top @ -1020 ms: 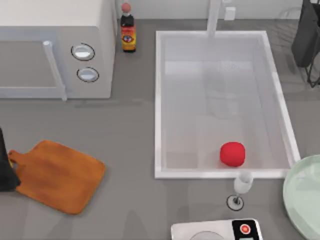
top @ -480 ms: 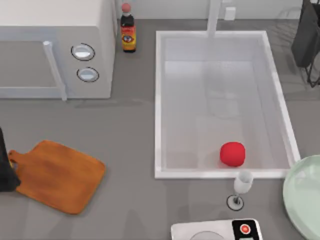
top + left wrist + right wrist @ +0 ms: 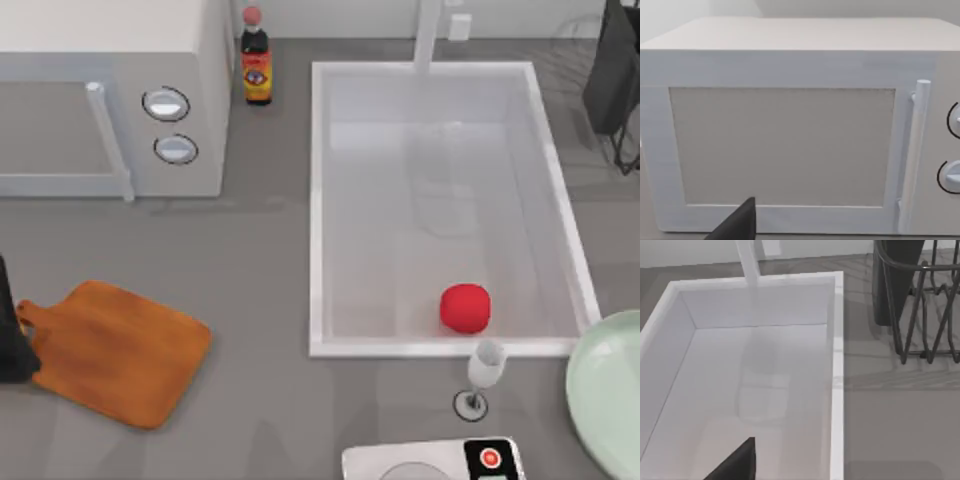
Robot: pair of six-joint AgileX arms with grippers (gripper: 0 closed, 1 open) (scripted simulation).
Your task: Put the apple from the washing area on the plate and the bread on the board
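A grey counter carries a white microwave [image 3: 110, 100] at the top view's far left, a sauce bottle [image 3: 257, 60] beside it, and the washing area [image 3: 315, 250], a white basin with its faucet [image 3: 428, 35] at the far rim. The apple [image 3: 466, 307] lies inside the basin, close to the near wall toward the right, with a wine glass [image 3: 484, 372] standing just outside that wall and a white device with a red button [image 3: 435, 462] nearer the edge. The plate [image 3: 600, 390] sits at the right edge, near the basin's near right corner. The board [image 3: 115, 350] lies at the left, bare. The left arm is a dark shape at the left edge, touching the board's handle end; its wrist camera faces the microwave door, and I cannot tell how its pincer stands. The right wrist camera looks down into the basin, beside a wire rack [image 3: 920, 305]; the apple lies nearer the counter's front than what that camera takes in, and I cannot tell that pincer's state either. No bread can be made out. The apple step seems barely begun: the right arm must reach down over the apple, spread, and close around it without knocking the glass.
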